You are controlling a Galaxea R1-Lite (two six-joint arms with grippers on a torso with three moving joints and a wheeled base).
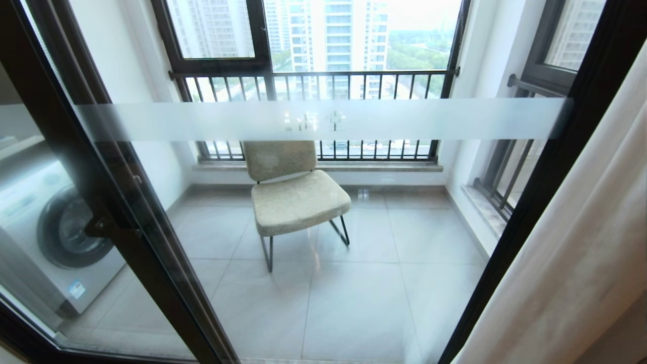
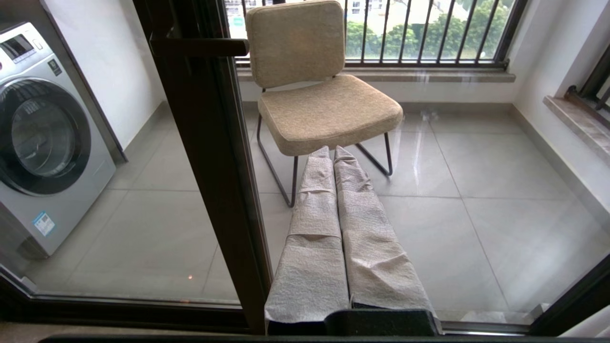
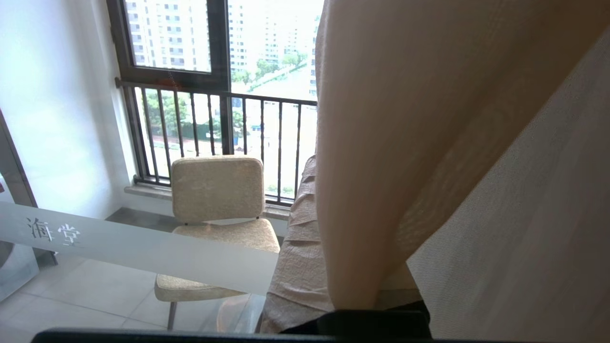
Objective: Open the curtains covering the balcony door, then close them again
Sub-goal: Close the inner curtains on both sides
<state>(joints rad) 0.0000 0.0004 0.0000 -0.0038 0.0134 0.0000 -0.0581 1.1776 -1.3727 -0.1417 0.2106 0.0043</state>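
The balcony door (image 1: 546,167) has a black frame, a frosted band (image 1: 323,119) and a lever handle (image 1: 108,227); its glass stands uncovered. The cream curtains (image 1: 581,253) hang gathered at the right edge of the head view. Neither gripper appears in that view. In the right wrist view a fold of curtain (image 3: 381,143) runs down into my right gripper (image 3: 315,166), which is shut on it. One cloth-wrapped finger (image 3: 295,238) shows and the fold hides the other. My left gripper (image 2: 332,151) is shut and empty, parked low, pointing at the glass beside the door frame (image 2: 214,166).
Behind the glass a beige chair (image 1: 293,197) stands on the tiled balcony floor. A washing machine (image 1: 45,227) is at the left. Railed windows (image 1: 313,81) close the far side.
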